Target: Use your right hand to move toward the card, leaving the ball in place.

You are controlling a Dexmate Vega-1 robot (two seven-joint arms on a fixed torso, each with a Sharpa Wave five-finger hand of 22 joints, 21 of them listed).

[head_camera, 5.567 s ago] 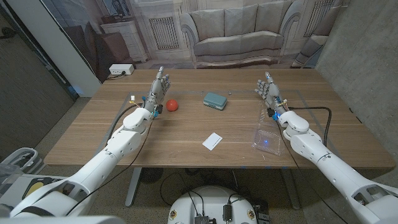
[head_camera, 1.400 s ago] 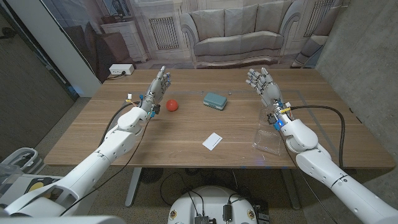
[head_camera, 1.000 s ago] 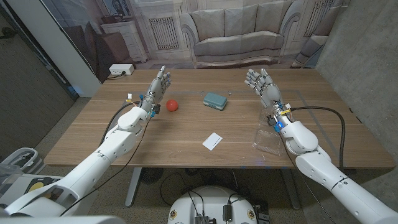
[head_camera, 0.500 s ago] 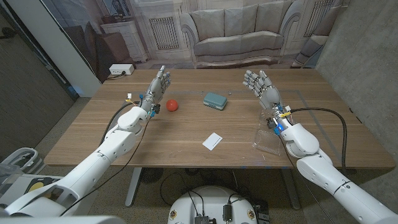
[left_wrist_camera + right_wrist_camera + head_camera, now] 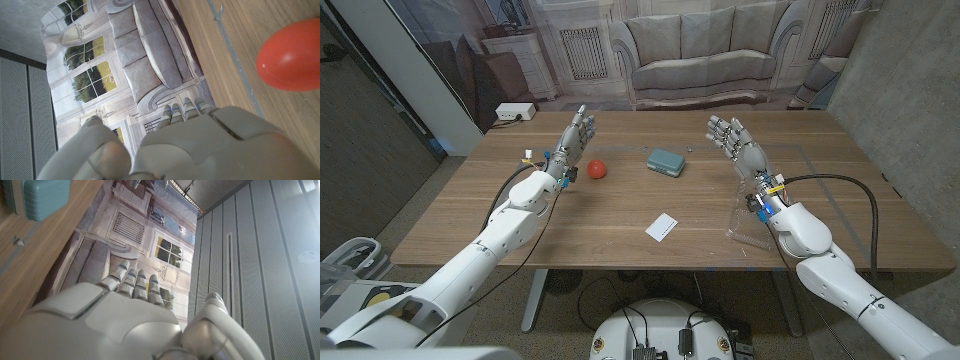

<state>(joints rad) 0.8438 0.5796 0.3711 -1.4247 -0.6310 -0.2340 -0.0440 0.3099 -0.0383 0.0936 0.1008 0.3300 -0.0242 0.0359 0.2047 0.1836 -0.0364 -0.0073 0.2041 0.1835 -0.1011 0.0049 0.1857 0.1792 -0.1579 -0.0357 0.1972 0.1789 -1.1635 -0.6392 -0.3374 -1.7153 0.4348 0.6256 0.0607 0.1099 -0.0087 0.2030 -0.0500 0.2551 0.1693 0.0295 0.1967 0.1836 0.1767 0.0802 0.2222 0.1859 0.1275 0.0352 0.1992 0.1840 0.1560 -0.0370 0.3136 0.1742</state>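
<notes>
While head view shows card (image 5: 661,226), left wrist shows ball (image 5: 291,61)

A wooden table (image 5: 620,215) carried everything. On it lay a red ball (image 5: 596,169) toward the far left, a teal rectangular case (image 5: 666,161) near the far middle, and a white card (image 5: 661,227) closer to the near edge, well apart from both. A clear plastic container (image 5: 748,224) sat on the right side. A small white box (image 5: 514,112) stood at the far left corner. The left wrist view showed the ball resting on the wood grain beside a thin taped line (image 5: 235,60).
</notes>
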